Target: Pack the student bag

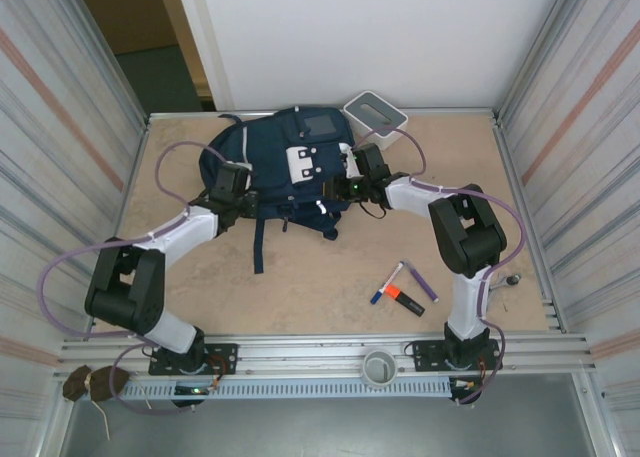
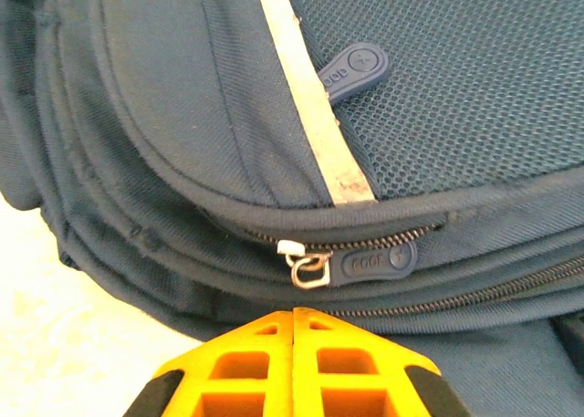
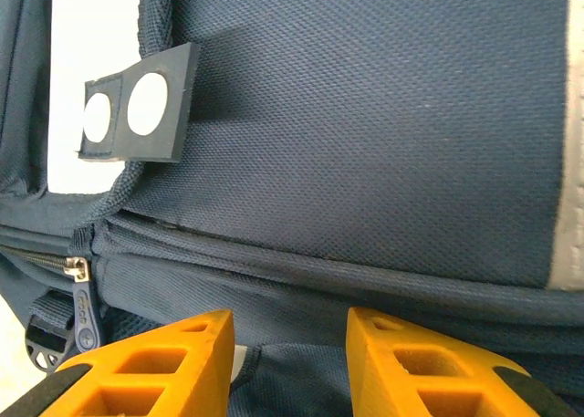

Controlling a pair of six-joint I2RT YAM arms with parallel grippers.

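Note:
The student bag point(image 1: 285, 167), a navy backpack with white patches, lies at the back middle of the table. My left gripper point(image 2: 294, 312) presses against its left side, shut with nothing between the yellow fingers. A zipper pull point(image 2: 379, 262) on a metal ring point(image 2: 310, 269) lies just beyond the tips, untouched. A second pull point(image 2: 354, 70) rests by the reflective strip point(image 2: 310, 98). My right gripper point(image 3: 290, 321) is at the bag's right side. Its jaws stand partly apart, and nothing fills the gap between them. In the top view the left gripper point(image 1: 240, 192) and right gripper point(image 1: 347, 184) flank the bag.
A white-grey box point(image 1: 375, 112) stands at the back, right of the bag. Markers point(image 1: 405, 287) lie on the table near the right arm. A dark strap point(image 1: 260, 242) trails forward from the bag. Corrugated walls close in both sides.

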